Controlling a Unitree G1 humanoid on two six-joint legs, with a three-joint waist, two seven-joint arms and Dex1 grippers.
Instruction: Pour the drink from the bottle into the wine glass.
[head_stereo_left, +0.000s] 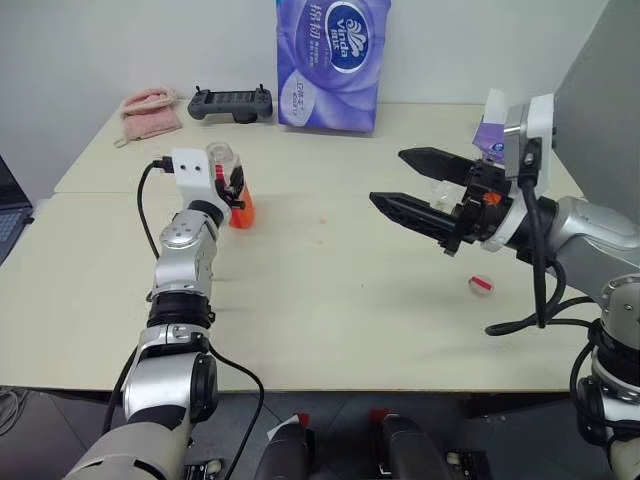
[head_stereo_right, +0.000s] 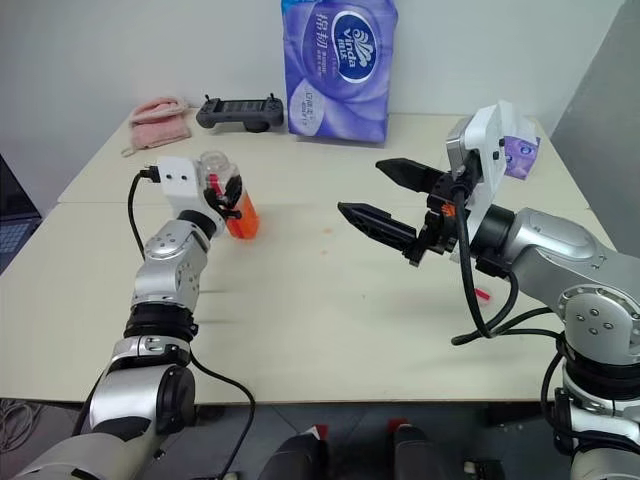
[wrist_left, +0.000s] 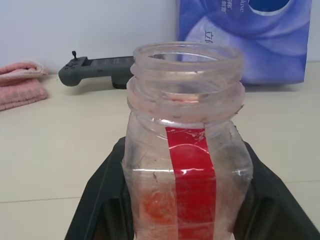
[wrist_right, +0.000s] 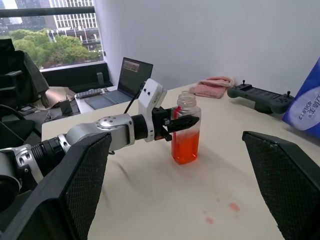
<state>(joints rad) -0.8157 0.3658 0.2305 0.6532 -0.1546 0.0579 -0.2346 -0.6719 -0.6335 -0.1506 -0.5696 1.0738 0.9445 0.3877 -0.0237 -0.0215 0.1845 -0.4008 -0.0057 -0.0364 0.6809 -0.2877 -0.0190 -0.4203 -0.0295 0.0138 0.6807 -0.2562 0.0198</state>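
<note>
Your left pincer (head_stereo_right: 228, 195) grips the uncapped bottle (head_stereo_right: 232, 205) upright at ten o'clock on the table (head_stereo_right: 330, 300); your right pincer (head_stereo_right: 392, 200) gapes empty at two o'clock.

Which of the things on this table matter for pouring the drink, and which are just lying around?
For the job: bottle, uncapped, in the left gripper; orange-red drink in it; red-and-white cap lying on the table.
Lying about: purple tissue pack; pink cloth; black controller; laptop.
</note>
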